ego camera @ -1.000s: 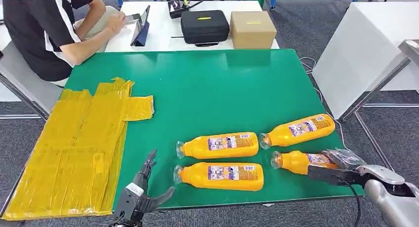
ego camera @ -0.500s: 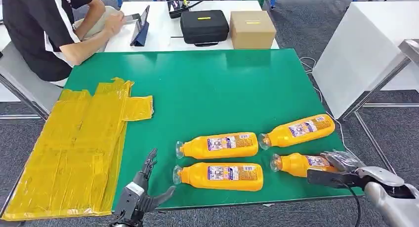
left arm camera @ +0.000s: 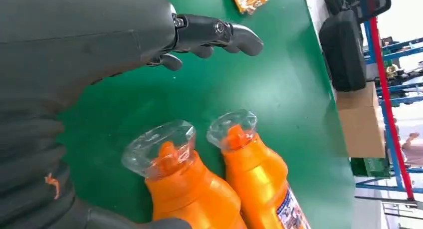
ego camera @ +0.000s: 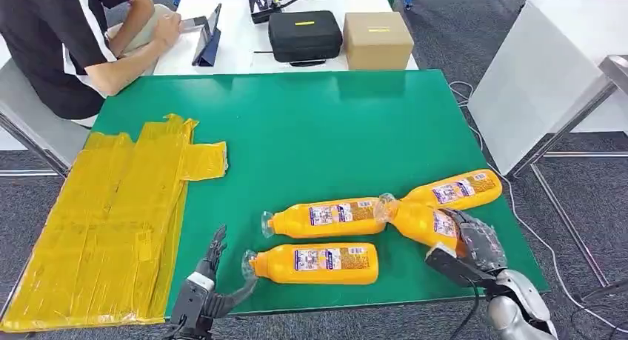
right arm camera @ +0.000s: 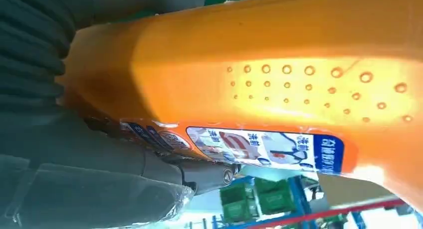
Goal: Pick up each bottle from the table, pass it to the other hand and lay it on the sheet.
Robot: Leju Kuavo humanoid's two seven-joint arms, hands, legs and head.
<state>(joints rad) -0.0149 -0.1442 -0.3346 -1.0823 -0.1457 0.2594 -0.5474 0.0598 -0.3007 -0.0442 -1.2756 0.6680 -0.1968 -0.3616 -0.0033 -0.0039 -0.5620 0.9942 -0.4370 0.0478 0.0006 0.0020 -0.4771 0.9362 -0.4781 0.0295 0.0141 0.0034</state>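
I see four orange bottles [ego camera: 324, 217] with clear caps [left arm camera: 158, 148] and white-and-blue printed labels [right arm camera: 264, 146] on the green table [ego camera: 311, 132]. The crinkled sheet [ego camera: 111, 221] along its left edge is yellow. Behind sit a black case [ego camera: 304, 35] and a tan cardboard box [ego camera: 378, 40].

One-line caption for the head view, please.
Right hand lifts one orange bottle off the green table; left hand waits open beside another.

Four orange bottles with clear caps: three lie flat on the green bench [ego camera: 311, 132]; the fourth bottle [ego camera: 422, 223] is tilted, held. Yellow sheet [ego camera: 111, 221] lies flat, far left.
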